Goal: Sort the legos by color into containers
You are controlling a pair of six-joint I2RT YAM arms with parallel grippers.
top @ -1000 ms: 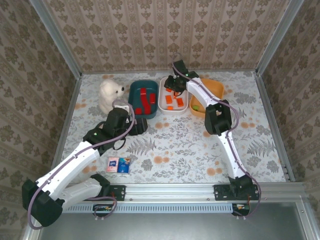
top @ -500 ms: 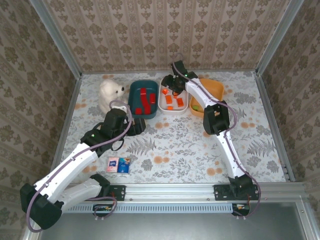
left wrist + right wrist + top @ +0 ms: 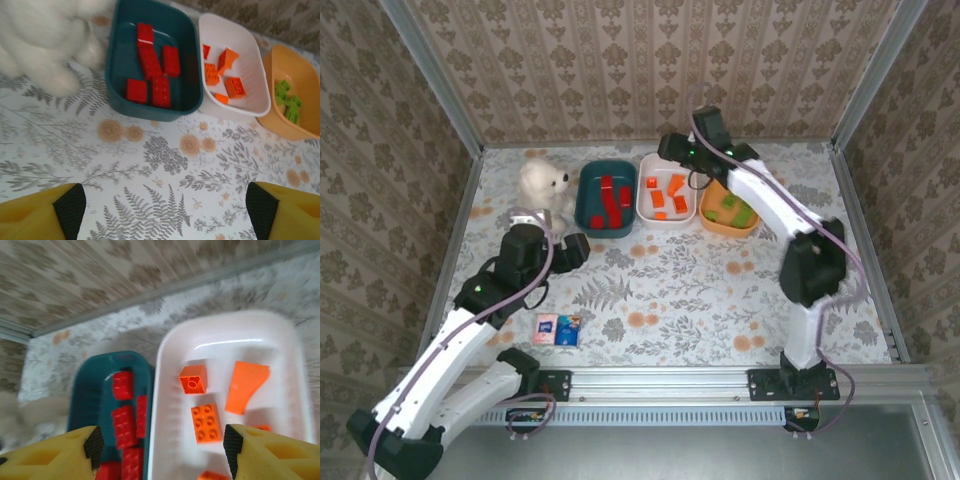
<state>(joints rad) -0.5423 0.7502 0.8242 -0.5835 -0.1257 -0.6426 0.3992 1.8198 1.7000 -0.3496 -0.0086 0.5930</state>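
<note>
Lab test cell, wallpapered walls [image 3: 650,60], aluminium frame [image 3: 430,70]

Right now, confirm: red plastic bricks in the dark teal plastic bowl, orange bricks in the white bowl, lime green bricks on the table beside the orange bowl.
Not quite. The lime green plastic bricks lie inside the orange plastic bowl, not on the table; the left wrist view shows it. Red bricks in the dark teal bowl and orange bricks in the white bowl stand.

red legos [image 3: 161,91] in the teal bowl [image 3: 114,65], orange legos [image 3: 234,86] in the white bowl [image 3: 227,35], green legos [image 3: 289,102] in the orange bowl [image 3: 300,65].
</note>
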